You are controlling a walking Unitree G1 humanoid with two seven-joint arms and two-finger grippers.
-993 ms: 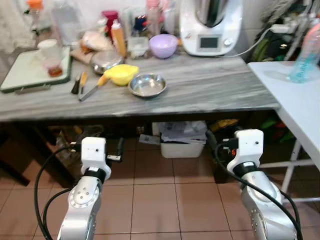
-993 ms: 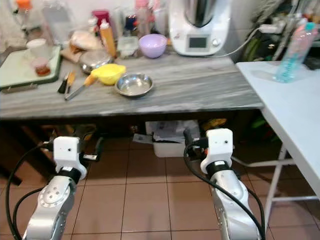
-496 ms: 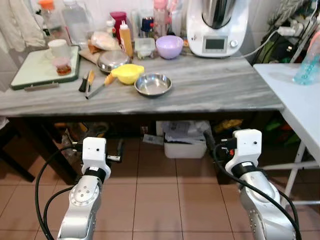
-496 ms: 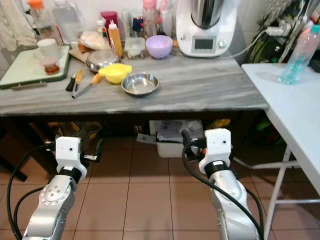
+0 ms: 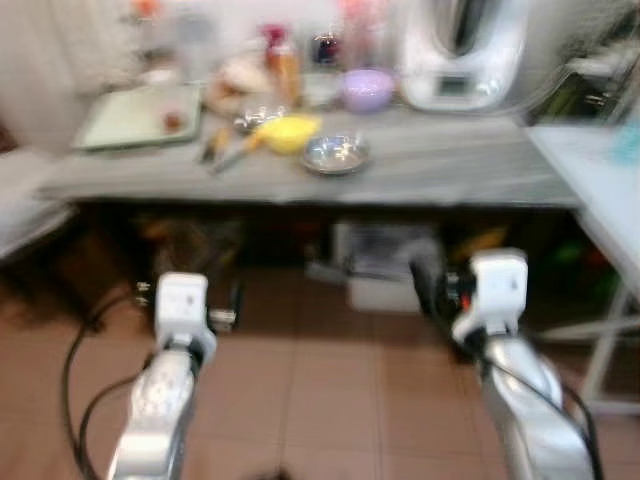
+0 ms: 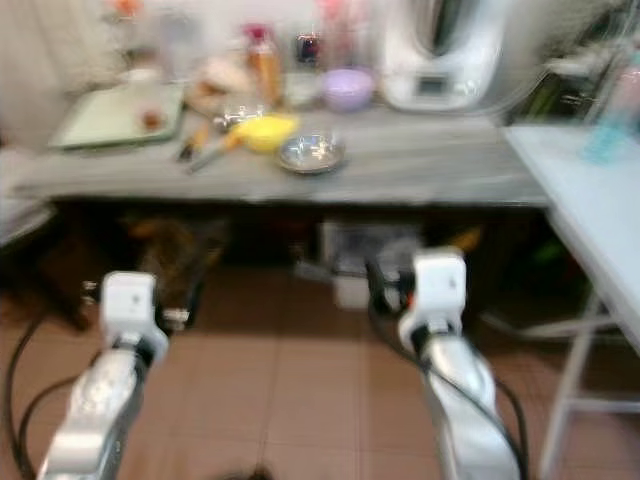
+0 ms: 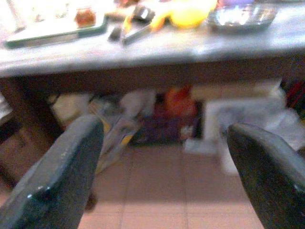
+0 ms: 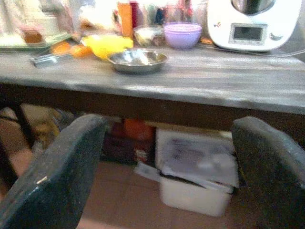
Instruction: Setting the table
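Before the grey counter (image 6: 420, 165), the left gripper (image 7: 162, 162) and right gripper (image 8: 167, 162) gape wide, empty; a steel bowl (image 8: 137, 59) sits on the counter.

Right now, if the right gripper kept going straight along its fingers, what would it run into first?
Probably the things on the counter, such as the purple bowl: the open right gripper points about level, above the countertop. Depth is unclear.
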